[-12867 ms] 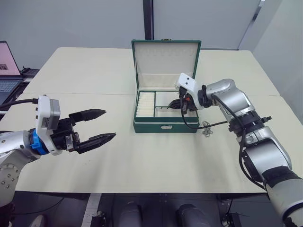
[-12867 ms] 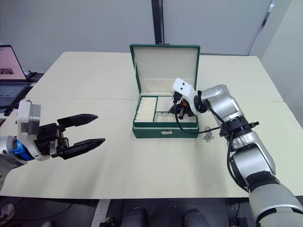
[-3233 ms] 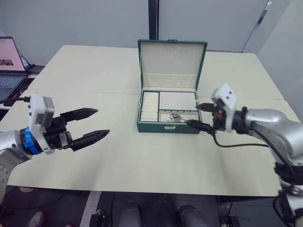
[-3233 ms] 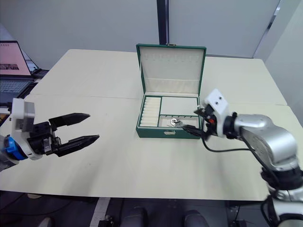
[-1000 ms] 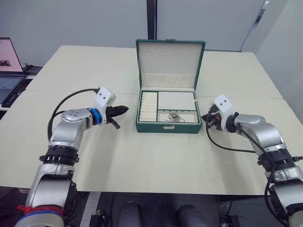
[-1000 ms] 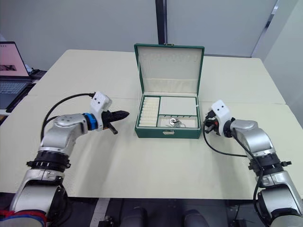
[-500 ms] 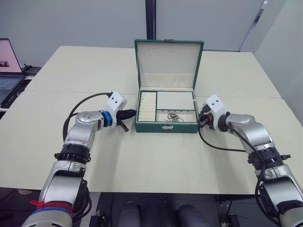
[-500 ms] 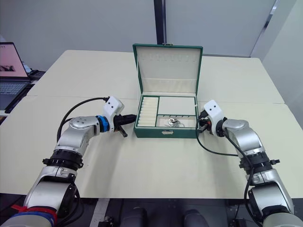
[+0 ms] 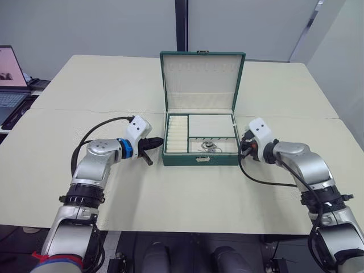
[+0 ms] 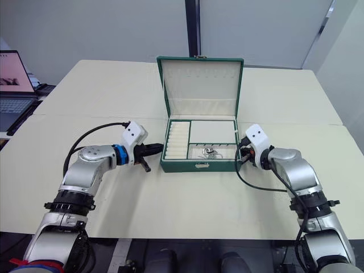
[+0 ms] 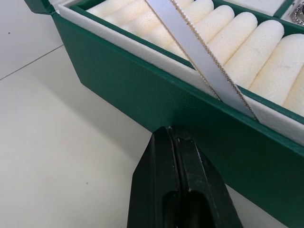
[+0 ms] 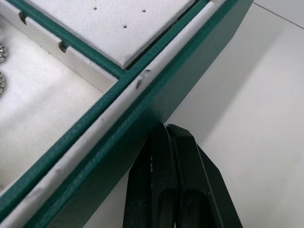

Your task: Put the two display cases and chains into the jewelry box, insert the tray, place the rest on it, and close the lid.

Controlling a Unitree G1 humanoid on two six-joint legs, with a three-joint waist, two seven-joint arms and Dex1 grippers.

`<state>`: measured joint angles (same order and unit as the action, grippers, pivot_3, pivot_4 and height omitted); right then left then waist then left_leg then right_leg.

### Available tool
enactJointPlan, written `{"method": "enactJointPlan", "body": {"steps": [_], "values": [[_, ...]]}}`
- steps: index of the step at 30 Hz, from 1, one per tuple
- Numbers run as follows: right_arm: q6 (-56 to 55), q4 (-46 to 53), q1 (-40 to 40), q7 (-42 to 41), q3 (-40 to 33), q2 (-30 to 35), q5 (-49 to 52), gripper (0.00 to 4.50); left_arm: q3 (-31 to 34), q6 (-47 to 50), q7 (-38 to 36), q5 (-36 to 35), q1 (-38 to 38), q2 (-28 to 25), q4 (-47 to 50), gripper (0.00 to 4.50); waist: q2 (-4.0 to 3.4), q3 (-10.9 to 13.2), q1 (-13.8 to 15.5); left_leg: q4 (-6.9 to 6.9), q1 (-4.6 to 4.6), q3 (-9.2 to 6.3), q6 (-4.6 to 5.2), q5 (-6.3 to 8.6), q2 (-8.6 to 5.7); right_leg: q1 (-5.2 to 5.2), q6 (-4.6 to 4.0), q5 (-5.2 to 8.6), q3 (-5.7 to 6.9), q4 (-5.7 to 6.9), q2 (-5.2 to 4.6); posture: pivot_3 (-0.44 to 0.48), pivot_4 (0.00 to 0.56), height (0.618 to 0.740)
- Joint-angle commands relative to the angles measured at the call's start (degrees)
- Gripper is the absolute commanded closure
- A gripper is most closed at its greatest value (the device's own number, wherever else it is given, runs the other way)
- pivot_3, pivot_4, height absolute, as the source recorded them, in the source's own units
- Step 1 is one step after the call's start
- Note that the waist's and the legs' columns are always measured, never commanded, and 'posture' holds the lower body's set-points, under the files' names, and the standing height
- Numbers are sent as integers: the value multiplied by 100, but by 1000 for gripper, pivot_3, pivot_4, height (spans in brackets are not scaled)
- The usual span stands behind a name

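The jewelry box (image 9: 200, 139) sits mid-counter (image 9: 170, 187) with its lid (image 9: 202, 79) upright, chains (image 9: 208, 146) in the front compartment, and our left claw (image 11: 170, 142) and right claw (image 12: 164, 137), each pinched together on nothing, press its two side walls. We judge we are dragging the box nearer to us. Next, closing the lid calls for both claws reaching behind it.
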<state>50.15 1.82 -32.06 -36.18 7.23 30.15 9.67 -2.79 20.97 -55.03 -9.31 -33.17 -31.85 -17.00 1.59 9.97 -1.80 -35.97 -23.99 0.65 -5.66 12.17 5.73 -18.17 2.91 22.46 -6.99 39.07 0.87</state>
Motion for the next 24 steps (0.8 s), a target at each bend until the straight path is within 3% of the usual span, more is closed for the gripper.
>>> {"method": "enactJointPlan", "body": {"steps": [1,13,24], "values": [[184,962,109,-240,-2,-55,393,4488,-166,168,-322,-269,196,45,668,4500,0,0,3,1,0,1,0,0,0,-1,0,0,-1,0,0,0,150,740],[989,2206,737,-174,-114,-16,685,4488,-74,747,-380,-468,988,-345,1680,4500,-1,-1,-9,6,1,0,1,1,0,0,0,0,-5,-2,1,0,150,740],[1163,2404,871,-118,-217,16,755,4488,36,891,-395,-544,1052,-474,1791,4500,-1,-1,-5,7,1,-1,2,1,-1,0,0,0,-5,-2,2,0,150,740]]}}
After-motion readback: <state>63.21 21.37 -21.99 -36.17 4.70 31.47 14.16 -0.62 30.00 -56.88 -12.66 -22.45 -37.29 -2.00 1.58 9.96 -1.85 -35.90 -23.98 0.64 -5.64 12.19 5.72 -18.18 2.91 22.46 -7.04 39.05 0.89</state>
